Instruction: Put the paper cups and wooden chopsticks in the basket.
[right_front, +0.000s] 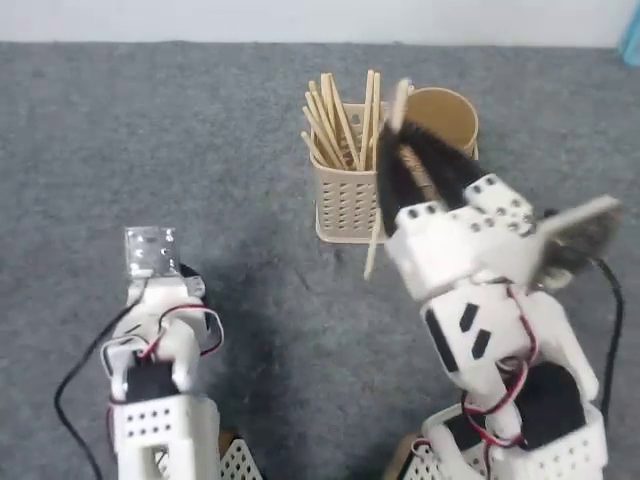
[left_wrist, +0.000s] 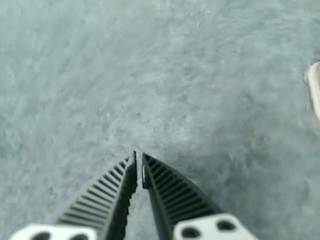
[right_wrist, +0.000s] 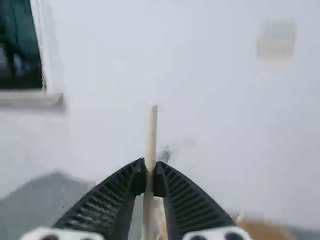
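The right pincer (right_wrist: 149, 172) is clamped on a single wooden chopstick (right_front: 374, 240). It grips the stick partway along, so one end pokes out past the tips and the other trails back below the jaws. The basket (right_front: 340, 210) sits just ahead of and beneath this pincer and is already crowded with upright chopsticks (right_front: 335, 125). A paper cup (right_front: 445, 115) stands just beyond the pincer on its far side (I cannot tell whether it is inside the basket or only touching it).

The step in hand looks like dropping this stick in with the others. The stick hangs tilted, and in the high view its trailing end crosses the basket's near wall, so I judge it is not yet lined up over the opening.

To do this well, carry the stick forward until its lower end is clearly above the rim. Bring it closer to upright and aim for a gap among the standing sticks rather than their tips. Lower it until the end is inside the walls, and only then part the jaws. Releasing early would likely let it tip out onto the counter (left_wrist: 150, 75) or knock the basket.

The left pincer (left_wrist: 138, 159) is closed on nothing, low over bare counter and well apart from the basket. It is best left there.
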